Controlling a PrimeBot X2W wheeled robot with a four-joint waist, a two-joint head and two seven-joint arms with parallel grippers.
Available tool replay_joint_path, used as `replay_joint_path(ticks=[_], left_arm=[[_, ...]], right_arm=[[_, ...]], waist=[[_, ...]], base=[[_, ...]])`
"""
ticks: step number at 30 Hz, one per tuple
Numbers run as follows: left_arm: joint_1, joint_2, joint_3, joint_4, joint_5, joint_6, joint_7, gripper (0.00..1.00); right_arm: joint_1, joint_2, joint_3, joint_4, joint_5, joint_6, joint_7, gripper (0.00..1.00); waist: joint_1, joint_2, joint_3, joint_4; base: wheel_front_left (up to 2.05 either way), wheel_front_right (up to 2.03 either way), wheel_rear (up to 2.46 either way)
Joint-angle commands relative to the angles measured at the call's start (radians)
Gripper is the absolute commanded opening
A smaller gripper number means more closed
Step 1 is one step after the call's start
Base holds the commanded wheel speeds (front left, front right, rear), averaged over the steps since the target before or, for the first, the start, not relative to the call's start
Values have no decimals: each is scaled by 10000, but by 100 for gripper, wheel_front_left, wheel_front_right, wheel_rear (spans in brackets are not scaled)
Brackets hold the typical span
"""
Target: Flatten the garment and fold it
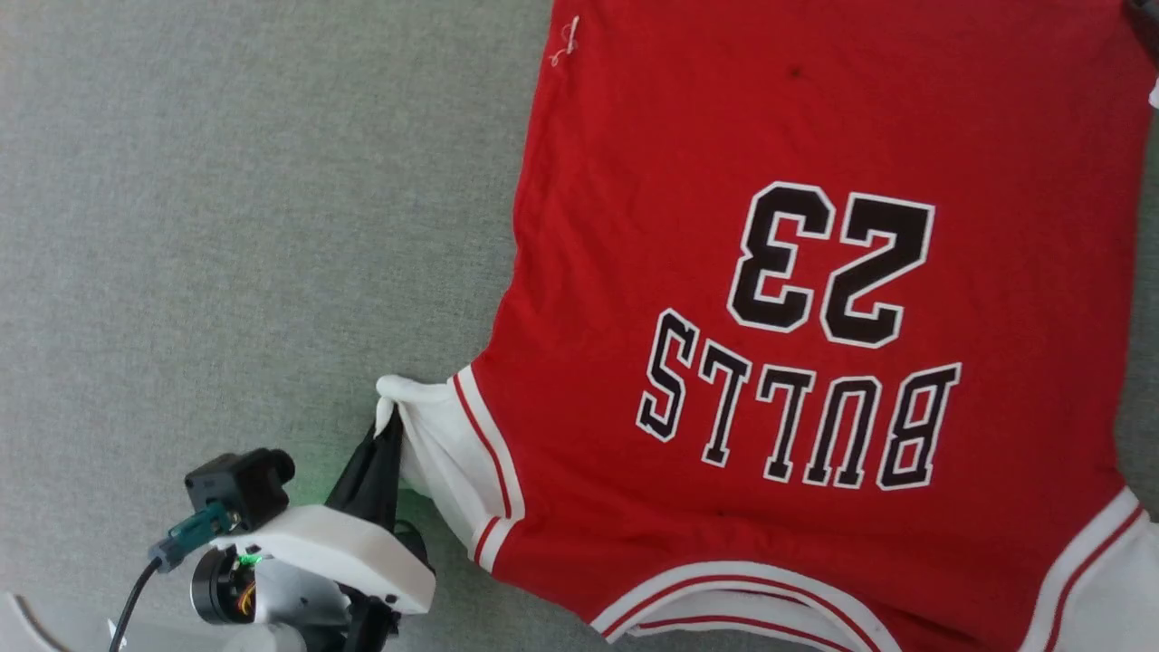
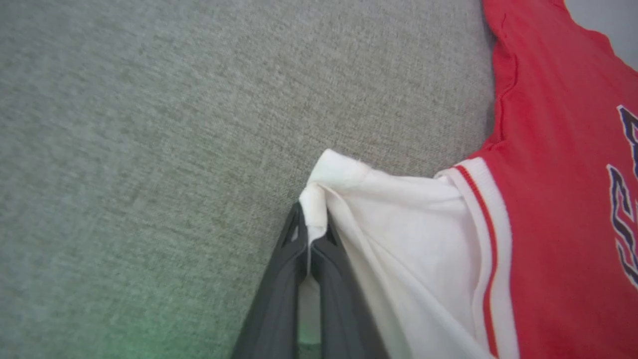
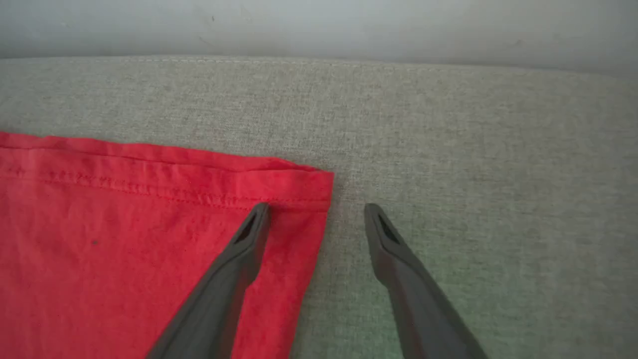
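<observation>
One garment [image 1: 688,136]; left end effector [image 2: 312,233] pinches one sleeve [image 2: 398,239].

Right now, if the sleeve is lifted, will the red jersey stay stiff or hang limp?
Probably limp: the white sleeve bunches into folds where the left end effector pinches it. Likely light, since the garment lies thin and flat on the grey cloth surface. That coarse weave may make it drag, not slide.

Grey woven surface [image 1: 226,181], pale wall [image 3: 319,25]
</observation>
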Motion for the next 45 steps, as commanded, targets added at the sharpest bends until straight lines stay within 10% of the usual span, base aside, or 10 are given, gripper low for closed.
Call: replay_joint_path(ticks=[1, 2, 3, 4, 8, 27, 34, 45], left_arm=[[-92, -83, -102, 783, -28, 141, 338, 0], [-111, -94, -118, 815, -27, 131, 319, 0], [-131, -97, -142, 852, -16, 120, 307, 0], [-131, -97, -142, 852, -16, 120, 307, 0], [-201, -122, -205, 974, -9, 96, 273, 0], [815, 500, -45, 1133, -119, 296, 690, 0], [1482, 779, 86, 774, -219, 481, 979, 0], [1810, 969, 83, 447, -296, 582, 1243, 0]], right_arm=[[-224, -1, -23, 52, -128, -9, 503, 100], [-255, 1, -13, 42, -162, -9, 791, 100], [-263, -16, 16, 19, -220, -9, 1060, 70], [-263, -16, 16, 19, -220, -9, 1060, 70], [-144, -112, 108, -298, -505, -9, 1760, 0], [5233, 124, -159, -2806, -313, -9, -5897, 0], [8064, 906, -1878, -4389, -331, -9, -4922, 0], [11078, 2583, -3372, -6055, -29, -9, -179, 0]], waist=[[1, 0, 326, 282], [1, 0, 336, 282], [1, 0, 338, 278], [1, 0, 338, 278], [1, 0, 307, 215], [1, 0, -2736, -1208], [1, 0, -3640, -1745], [1, 0, -3995, -2208]], base=[[0, 0, 0], [0, 0, 0], [0, 0, 0], [0, 0, 0], [0, 0, 0], [0, 0, 0], [0, 0, 0], [0, 0, 0]])
